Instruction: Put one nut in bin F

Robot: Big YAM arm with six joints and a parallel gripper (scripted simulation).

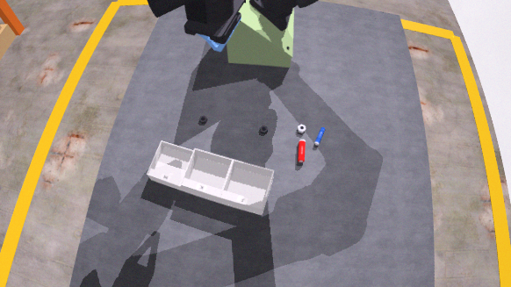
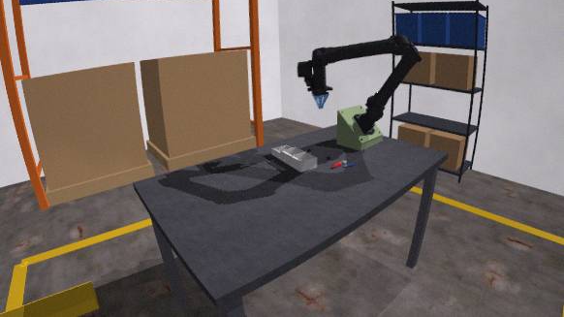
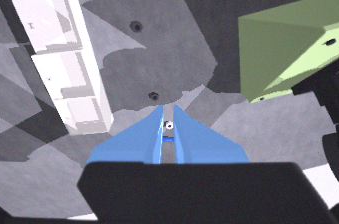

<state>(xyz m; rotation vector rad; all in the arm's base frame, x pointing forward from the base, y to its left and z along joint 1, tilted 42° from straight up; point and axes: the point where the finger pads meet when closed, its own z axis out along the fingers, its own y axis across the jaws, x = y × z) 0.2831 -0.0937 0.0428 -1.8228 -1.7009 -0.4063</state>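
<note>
My gripper (image 1: 216,46) (image 2: 319,102) (image 3: 168,111), with blue fingers, is slightly open with nothing between the fingers. It hangs high above the back of the table. Two black nuts (image 1: 202,119) (image 1: 263,130) lie on the table behind the white three-part bin tray (image 1: 211,194) (image 2: 302,163) (image 3: 97,85); in the wrist view these nuts (image 3: 135,25) (image 3: 153,95) lie beside the tray. A white nut (image 1: 301,128) (image 3: 168,125) lies to the right of them, seen far below through the slit between my fingers. The bins look empty. Their marks are too small to read.
A red cylinder (image 1: 302,151) and a small blue bolt (image 1: 320,136) lie beside the white nut. The arm's green base block (image 1: 259,42) (image 2: 351,129) (image 3: 280,55) stands at the back of the table.
</note>
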